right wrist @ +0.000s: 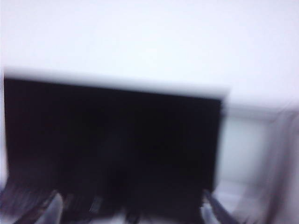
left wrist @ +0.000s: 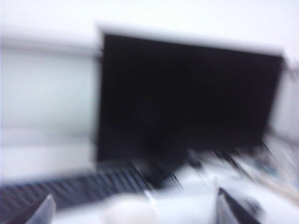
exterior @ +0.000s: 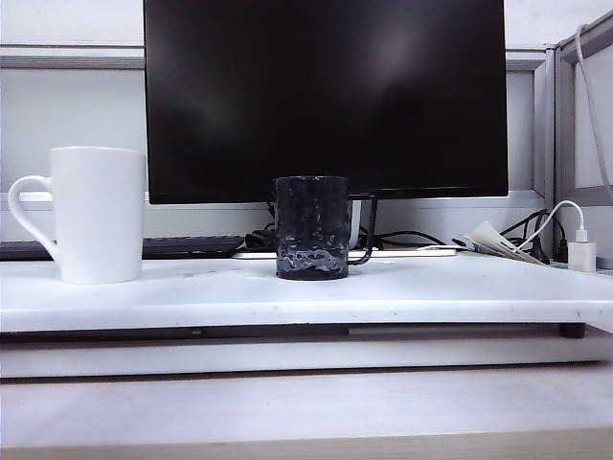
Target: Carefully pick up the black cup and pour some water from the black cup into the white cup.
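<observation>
The black cup (exterior: 311,227) stands upright at the centre of the exterior view on the white raised shelf (exterior: 402,292), its thin handle (exterior: 364,251) projecting toward the right of the frame. The white cup (exterior: 99,214) stands upright at the left of the frame, well apart from it, loop handle turned to the left edge. A dark monitor (exterior: 326,96) fills the background behind the black cup. Rippled glints low in the dark glass suggest water (exterior: 311,257) filling roughly the lower part; the exact level cannot be confirmed. Neither arm appears in the exterior view. The left gripper (left wrist: 133,212) shows only two finger tips at the lower corners of its blurred wrist view, set wide apart with nothing between them. The right gripper (right wrist: 126,210) likewise shows spread tips at the lower edge of its blurred view, holding nothing. Neither cup is identifiable in the wrist views. Assessment: the black cup is rigid glass, breakable, probably moderately heavy with liquid, and its dimpled wall should offer some purchase though glass remains slippery. The thin handle looks a poor hold; a grasp across the body at mid-height, kept level, appears safest. Spillage is the principal risk on lifting.
</observation>
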Robot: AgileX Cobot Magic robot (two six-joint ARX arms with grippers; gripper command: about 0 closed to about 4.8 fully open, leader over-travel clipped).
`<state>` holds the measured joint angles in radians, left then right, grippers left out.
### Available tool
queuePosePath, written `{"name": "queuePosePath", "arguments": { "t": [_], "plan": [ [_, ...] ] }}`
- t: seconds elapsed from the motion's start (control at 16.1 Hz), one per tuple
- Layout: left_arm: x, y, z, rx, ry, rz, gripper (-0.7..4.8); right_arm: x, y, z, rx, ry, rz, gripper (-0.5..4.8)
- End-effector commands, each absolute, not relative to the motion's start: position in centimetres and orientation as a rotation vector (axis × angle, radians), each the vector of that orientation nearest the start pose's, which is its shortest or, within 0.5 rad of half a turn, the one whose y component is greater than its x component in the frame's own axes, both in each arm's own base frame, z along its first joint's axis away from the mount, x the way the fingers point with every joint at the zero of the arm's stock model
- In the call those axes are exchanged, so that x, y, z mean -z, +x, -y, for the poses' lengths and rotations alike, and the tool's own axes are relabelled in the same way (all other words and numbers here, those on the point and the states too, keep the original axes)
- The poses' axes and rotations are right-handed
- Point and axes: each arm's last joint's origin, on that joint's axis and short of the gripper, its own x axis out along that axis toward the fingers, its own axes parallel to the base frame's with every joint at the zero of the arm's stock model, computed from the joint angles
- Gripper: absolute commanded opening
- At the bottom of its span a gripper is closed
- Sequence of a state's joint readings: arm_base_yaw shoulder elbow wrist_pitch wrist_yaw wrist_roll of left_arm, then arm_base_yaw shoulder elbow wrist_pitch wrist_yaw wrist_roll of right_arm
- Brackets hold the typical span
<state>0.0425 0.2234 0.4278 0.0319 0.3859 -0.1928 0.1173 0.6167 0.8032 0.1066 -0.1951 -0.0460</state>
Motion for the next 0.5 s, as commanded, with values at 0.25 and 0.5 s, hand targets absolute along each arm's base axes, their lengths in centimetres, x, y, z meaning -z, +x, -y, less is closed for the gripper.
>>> {"name": "queuePosePath", "arguments": {
  "t": [0.25,0.5],
  "plan": [
    [-28.4,12.1,1.0,0.527,-0.255,-0.045,4.79,-32.2,23.4,-6.1,-0.470,-0.044,-0.095,3.78],
    [-26.2,15.1,2.3,0.615,-0.297,-0.238,4.79,-25.0,28.3,-10.6,-0.582,-0.032,-0.320,3.77]
  ]
}}
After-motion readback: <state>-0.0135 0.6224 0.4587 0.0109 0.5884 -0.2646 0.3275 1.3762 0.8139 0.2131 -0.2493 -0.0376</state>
